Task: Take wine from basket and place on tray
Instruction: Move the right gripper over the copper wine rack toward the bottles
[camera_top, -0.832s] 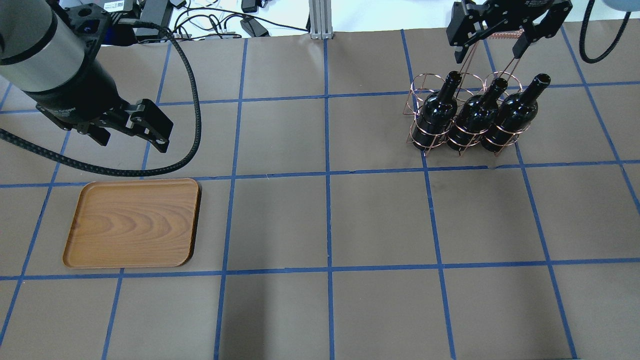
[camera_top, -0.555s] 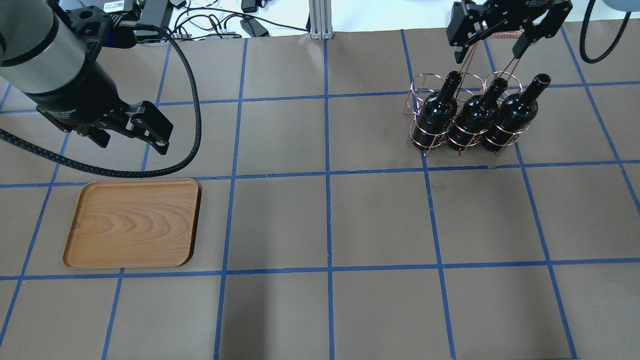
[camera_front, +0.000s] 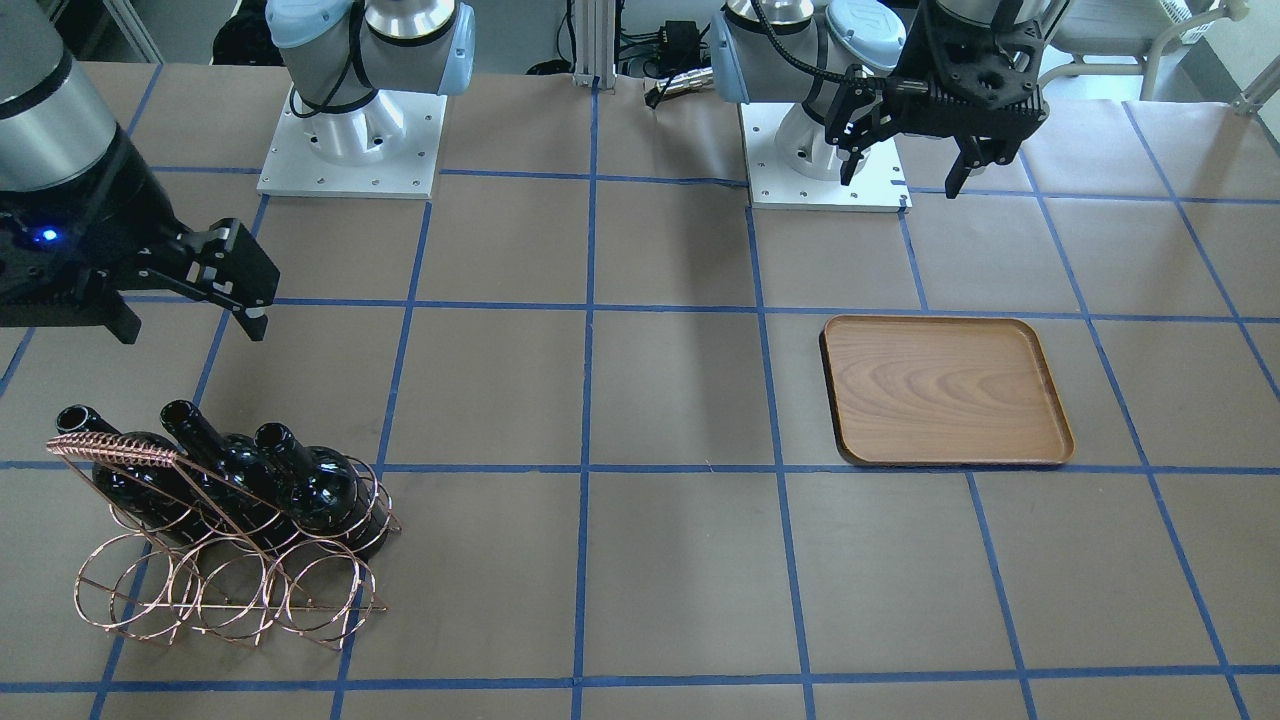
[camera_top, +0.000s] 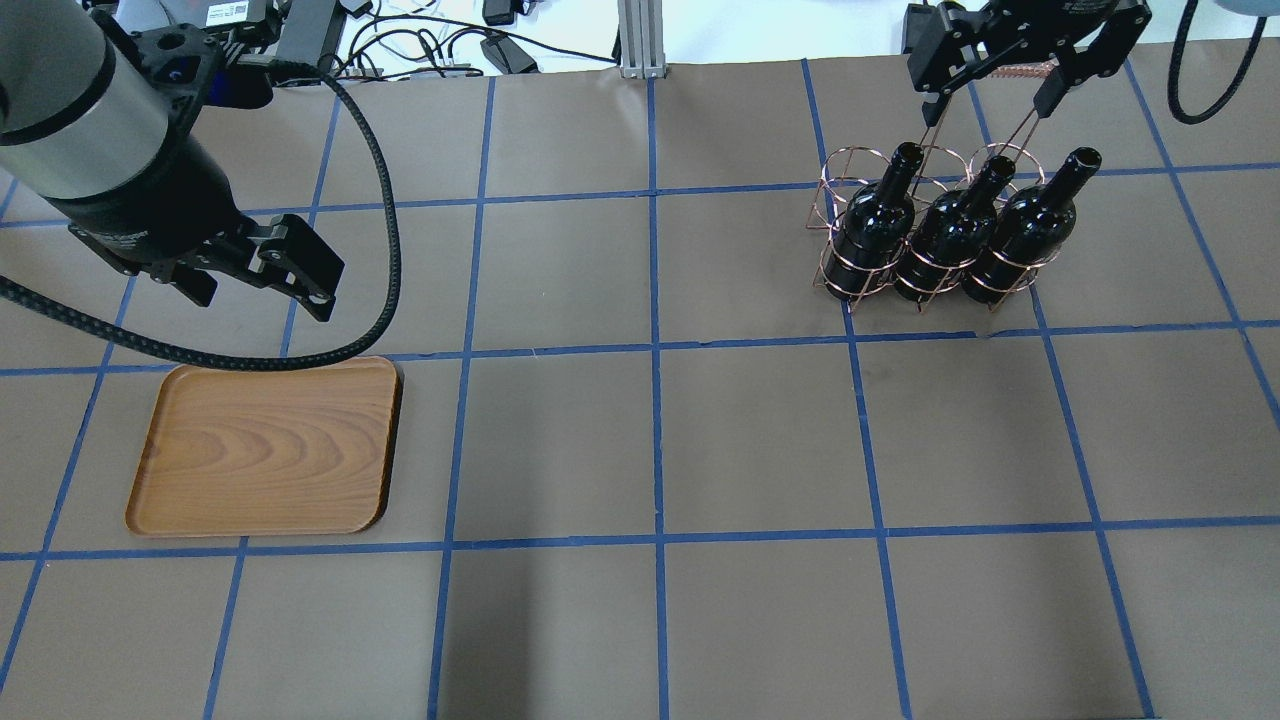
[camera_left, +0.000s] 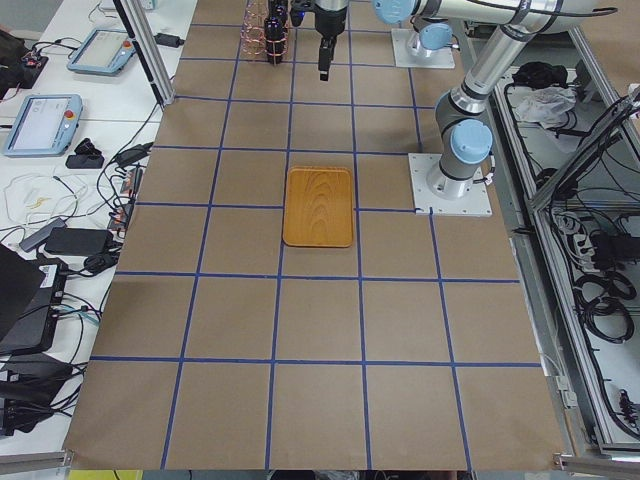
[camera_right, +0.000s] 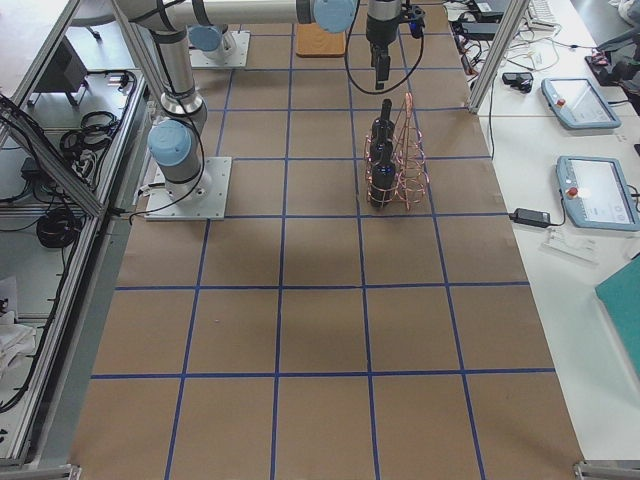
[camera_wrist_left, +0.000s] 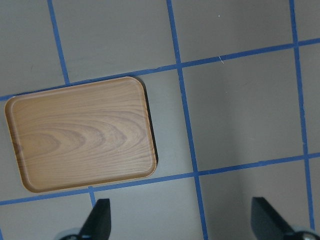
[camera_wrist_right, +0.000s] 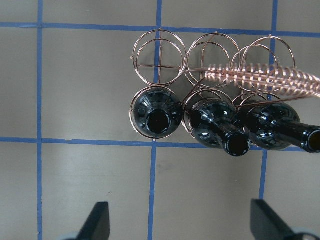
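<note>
Three near-black wine bottles (camera_top: 875, 225) (camera_top: 950, 235) (camera_top: 1030, 225) stand in the front row of the copper wire basket (camera_top: 840, 180) at the far right. My right gripper (camera_top: 1000, 85) hangs open and empty above the basket's coiled top bar. In the right wrist view two bottle mouths (camera_wrist_right: 157, 120) lie between and ahead of its fingertips (camera_wrist_right: 97, 222), the third off to the right. My left gripper (camera_top: 260, 290) is open and empty, high above the table just beyond the wooden tray (camera_top: 265, 445). The tray also shows in the left wrist view (camera_wrist_left: 82, 135) and the front view (camera_front: 945, 390).
The basket's back row of rings (camera_wrist_right: 160, 55) holds nothing. The brown table has a blue tape grid (camera_top: 655, 345). Cables and a metal post (camera_top: 635, 40) lie along the far edge. The arm bases (camera_front: 350, 140) stand on the robot's side.
My left gripper has shifted slightly toward the tray. My right gripper has moved a little to the right and farther back over the basket. The bottles and the tray have not moved.
</note>
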